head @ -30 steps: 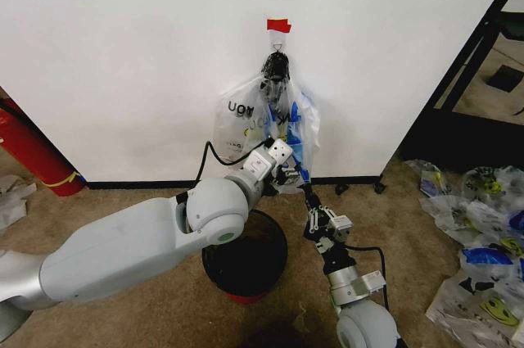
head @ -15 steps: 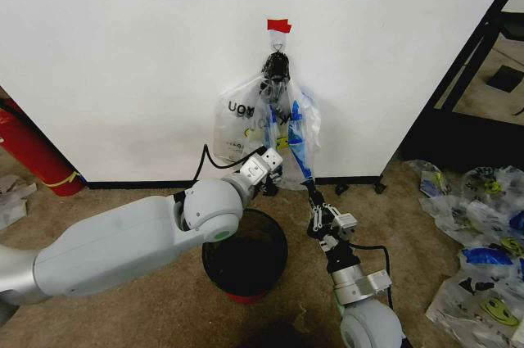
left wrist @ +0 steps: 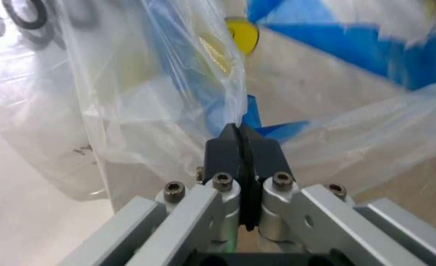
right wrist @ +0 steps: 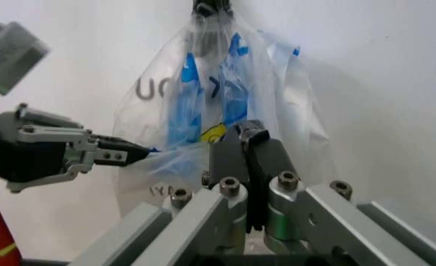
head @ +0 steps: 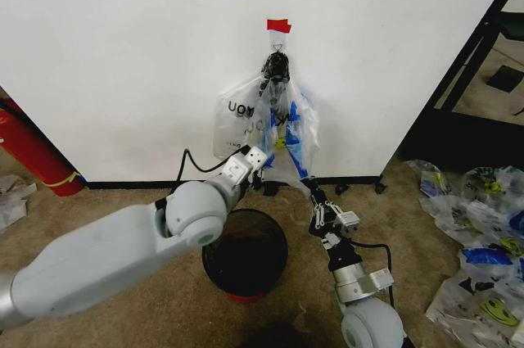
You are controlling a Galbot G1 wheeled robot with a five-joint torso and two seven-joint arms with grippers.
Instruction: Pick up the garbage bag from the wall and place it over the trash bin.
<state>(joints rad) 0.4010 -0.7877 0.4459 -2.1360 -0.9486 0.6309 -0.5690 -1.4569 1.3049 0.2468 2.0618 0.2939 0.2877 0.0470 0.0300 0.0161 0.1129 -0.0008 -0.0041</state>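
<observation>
A bundle of clear smiley bags hangs by a black knot (head: 276, 65) from a hook on the white wall (head: 123, 53), under a red tape strip (head: 278, 25). One thin sheet, the garbage bag (head: 288, 164), is drawn out at the bundle's lower edge. My left gripper (head: 264, 178) is shut on its left corner, the plastic pinched between the fingertips (left wrist: 239, 133). My right gripper (head: 313, 192) is shut on its right corner (right wrist: 246, 133). The left gripper (right wrist: 122, 151) also shows in the right wrist view. The trash bin (head: 286, 251) stands on the floor below, partly under my left arm.
A long red cylinder (head: 29, 151) leans at the far left by the black baseboard (head: 123, 185). A black metal frame (head: 467, 61) stands to the right. A heap of like smiley bags (head: 479, 241) covers the floor at right. Brown carpet lies around the bin.
My left gripper has moved left and slightly down with the bag's corner, spreading the lower edge. The right gripper has barely shifted.
</observation>
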